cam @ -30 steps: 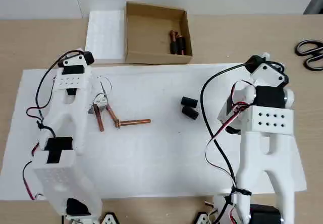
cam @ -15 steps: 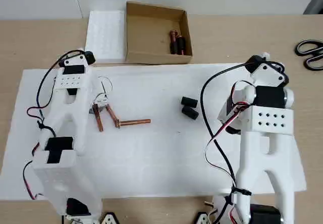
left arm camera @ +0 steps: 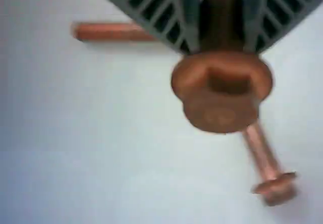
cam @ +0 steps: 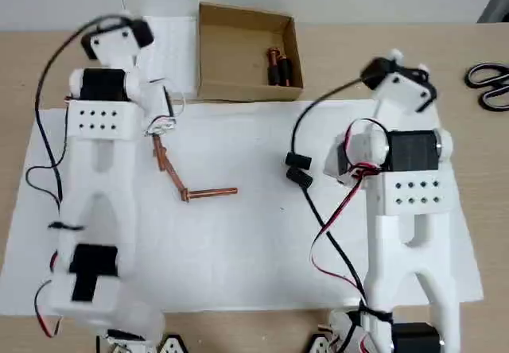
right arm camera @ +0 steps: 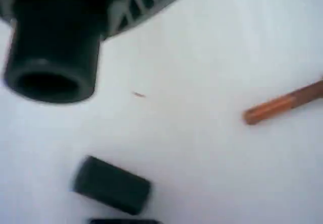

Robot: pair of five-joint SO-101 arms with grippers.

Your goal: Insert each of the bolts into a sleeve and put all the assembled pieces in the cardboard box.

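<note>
Mating step: the left jaws are clamped on a copper bolt, the right jaws on a black sleeve. The next move calls for lining up shank and bore.

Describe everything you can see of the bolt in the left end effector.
The bolt looks like copper-coloured metal, with a smooth shaft and a flanged hex head. The left end effector clamps its shaft between dark ribbed fingers, the head sticking out toward the wrist camera. It is held above the white sheet.
</note>
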